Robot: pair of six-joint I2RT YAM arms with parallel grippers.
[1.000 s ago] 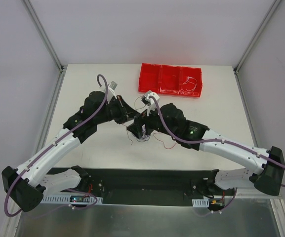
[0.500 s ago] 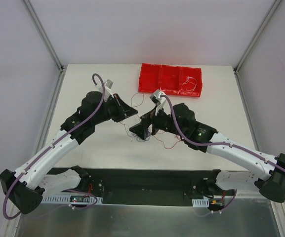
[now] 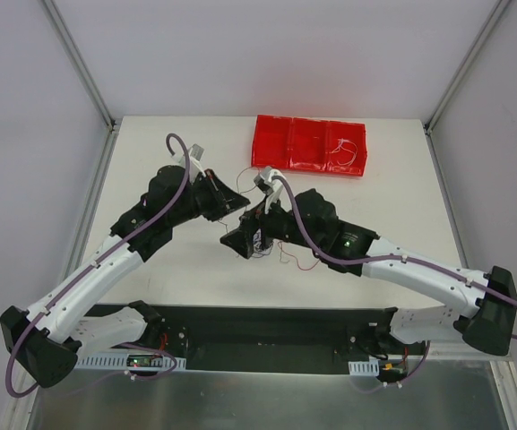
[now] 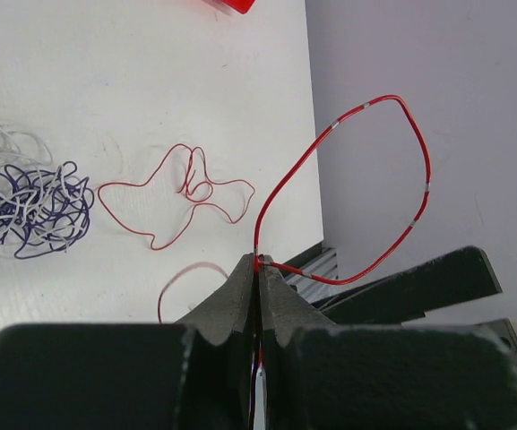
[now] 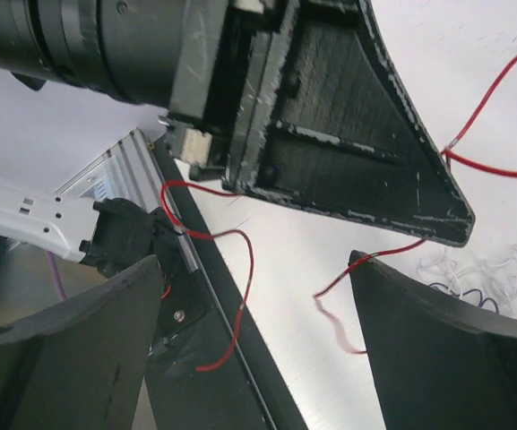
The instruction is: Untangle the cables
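White table [image 3: 383,197] beneath two robot arms. Left hand [image 4: 258,269] is clenched on a thin red wire [image 4: 419,179], holding its loop up, apart from the knotted purple-and-white wire clump [image 4: 30,204] lying below. Right hand [image 5: 256,260], spread and empty, hovers close; next it should probably pinch the red strand.

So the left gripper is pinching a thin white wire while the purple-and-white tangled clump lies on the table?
Not white: the left gripper pinches a thin red wire, clear in the left wrist view. The purple-and-white tangled clump does lie on the table.
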